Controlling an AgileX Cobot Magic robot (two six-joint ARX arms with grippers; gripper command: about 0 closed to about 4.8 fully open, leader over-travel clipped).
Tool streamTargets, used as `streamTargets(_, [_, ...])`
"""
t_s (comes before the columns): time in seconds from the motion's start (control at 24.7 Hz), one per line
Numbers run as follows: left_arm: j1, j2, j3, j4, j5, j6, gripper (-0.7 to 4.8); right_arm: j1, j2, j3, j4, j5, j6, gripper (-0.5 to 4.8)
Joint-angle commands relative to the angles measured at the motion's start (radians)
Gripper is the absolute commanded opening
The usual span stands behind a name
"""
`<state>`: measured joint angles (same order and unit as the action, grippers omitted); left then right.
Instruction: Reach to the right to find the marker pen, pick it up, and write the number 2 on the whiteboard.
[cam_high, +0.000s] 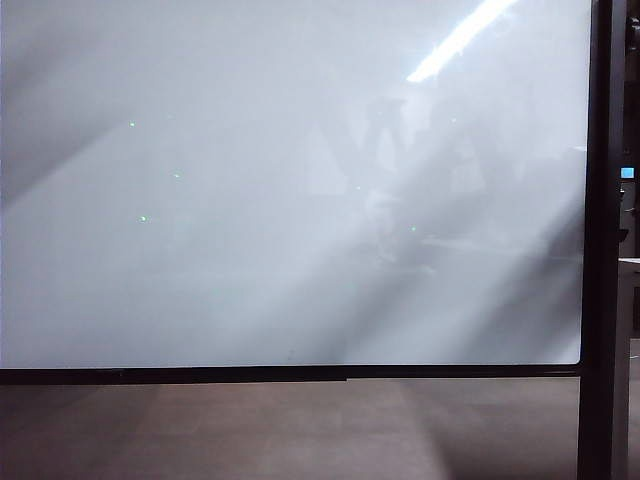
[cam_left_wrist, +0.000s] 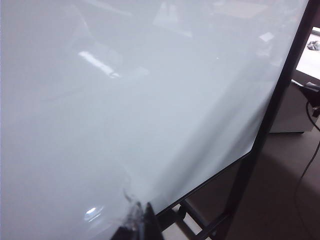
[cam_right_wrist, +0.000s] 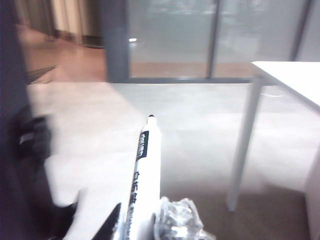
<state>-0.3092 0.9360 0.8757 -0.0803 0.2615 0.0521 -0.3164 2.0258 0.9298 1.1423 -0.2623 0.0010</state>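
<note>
The whiteboard (cam_high: 250, 250) fills the exterior view, glossy white with a black lower edge, and neither gripper shows there. The number 2 is out of view on it. In the left wrist view my left gripper (cam_left_wrist: 141, 216) hangs close to the whiteboard (cam_left_wrist: 125, 100) near its lower edge, its two tips pressed together with nothing between them. In the right wrist view my right gripper (cam_right_wrist: 145, 227) is shut on the marker pen (cam_right_wrist: 142, 175). The pen has a white barrel with black lettering, and its dark tip points away toward the floor and a glass wall.
A black upright post (cam_high: 605, 240) borders the board on the right. Dark stand struts (cam_left_wrist: 200, 220) run under the board, with a cable (cam_left_wrist: 307, 165) and a desk (cam_left_wrist: 310, 55) beyond. A white table (cam_right_wrist: 290, 80) with a thin leg (cam_right_wrist: 245, 145) stands near the pen.
</note>
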Motion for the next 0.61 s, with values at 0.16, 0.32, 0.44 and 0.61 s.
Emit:
streamTargets(0.16, [0.000, -0.002, 0.008, 0.007, 0.001, 0.004, -0.05, -0.061, -0.105, -0.027, -0.002, -0.009, 0.074, -0.01])
streamTargets(0.32, [0.000, -0.002, 0.008, 0.007, 0.002, 0.004, -0.05, -0.079, -0.250, -0.113, -0.050, 0.002, 0.075, -0.01])
streamTargets(0.44, [0.000, -0.002, 0.008, 0.007, 0.002, 0.004, -0.05, -0.084, -0.422, -0.193, -0.129, 0.006, 0.075, -0.01])
streamTargets(0.61, [0.000, -0.003, 0.008, 0.007, 0.005, 0.004, -0.05, -0.084, -0.671, -0.233, -0.333, 0.041, 0.078, -0.01])
